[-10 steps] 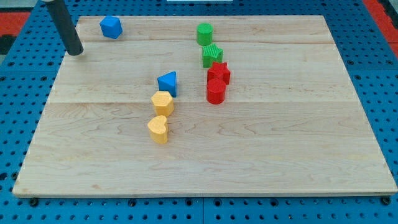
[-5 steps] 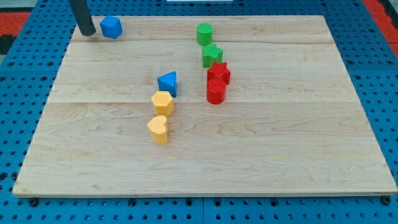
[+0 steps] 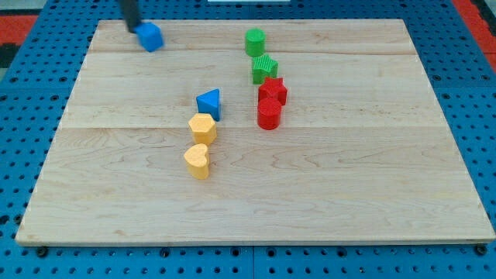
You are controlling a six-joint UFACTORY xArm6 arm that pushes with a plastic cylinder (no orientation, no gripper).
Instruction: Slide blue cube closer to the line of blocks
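The blue cube sits near the top left corner of the wooden board. My tip touches the cube's upper left side. A line of blocks runs down the middle: a green cylinder, a ribbed green block, a red star and a red cylinder. To their left stand a blue triangular block, a yellow hexagonal block and a yellow heart.
The board lies on a blue pegboard surface. A red patch shows at the view's top left, another at the top right.
My tip moved up and to the right, from the board's left edge to the blue cube. The cube has shifted slightly right and turned.
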